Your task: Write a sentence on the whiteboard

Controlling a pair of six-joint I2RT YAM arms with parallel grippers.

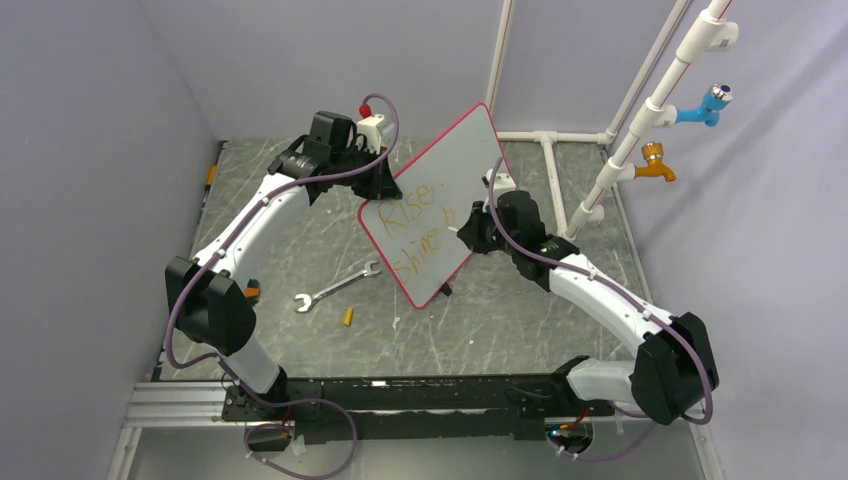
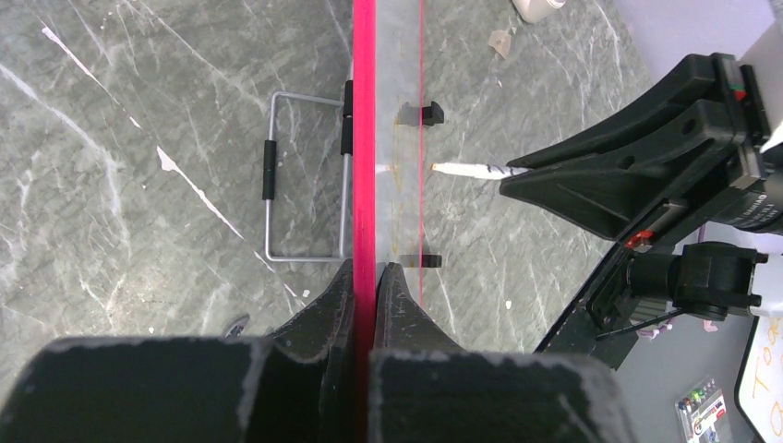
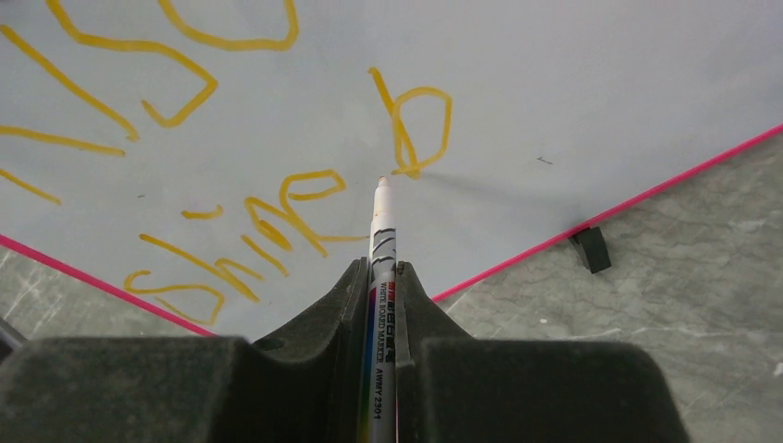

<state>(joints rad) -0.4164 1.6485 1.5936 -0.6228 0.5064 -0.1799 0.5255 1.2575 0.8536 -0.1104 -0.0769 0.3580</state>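
Our left end effector clamps the whiteboard steady so the right end effector, gripping the marker, can write.

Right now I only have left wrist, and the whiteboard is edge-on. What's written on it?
Observer: The sentence reads "Rise" on top and "shine b" below, in orange.
Operator: Where's the marker tip on the face?
Observer: In the right wrist view, the marker has its tip at the foot of that "b". The right gripper is shut on it.
Operator: Which edge am I holding?
Observer: In the top view, the left gripper clamps the whiteboard on its upper-left edge, near the left corner. The board stands tilted.
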